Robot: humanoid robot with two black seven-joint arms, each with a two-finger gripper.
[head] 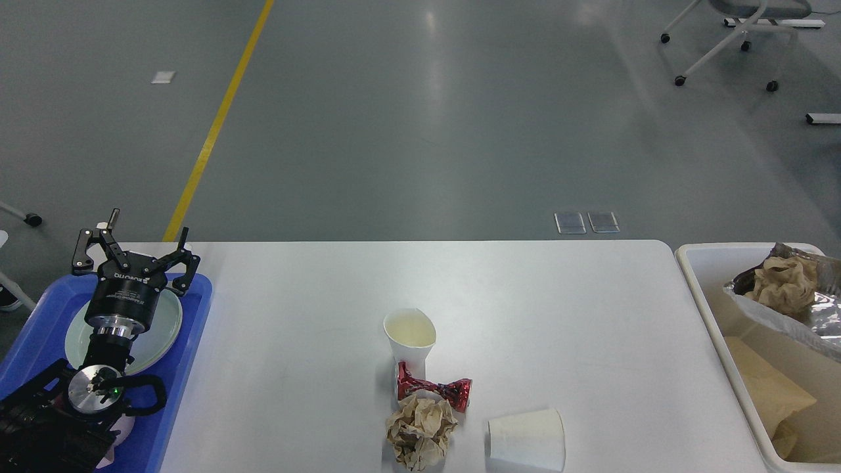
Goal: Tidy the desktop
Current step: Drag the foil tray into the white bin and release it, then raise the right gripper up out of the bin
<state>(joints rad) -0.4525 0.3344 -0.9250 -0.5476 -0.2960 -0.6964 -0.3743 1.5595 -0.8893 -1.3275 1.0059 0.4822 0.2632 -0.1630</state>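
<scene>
Left tool [135, 253], fingers apart, above the blue tray [190, 368] at the worktop's [558, 315] left edge; foil tray [788, 309] over the right-edge bin [696, 276]; right tool unseen.

Left hand [135, 253] hovers level (fingers spread wide).

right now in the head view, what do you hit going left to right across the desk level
Blue tray with the left gripper above its plate → upright paper cup → tipped paper cup → white bin holding the foil tray.
</scene>
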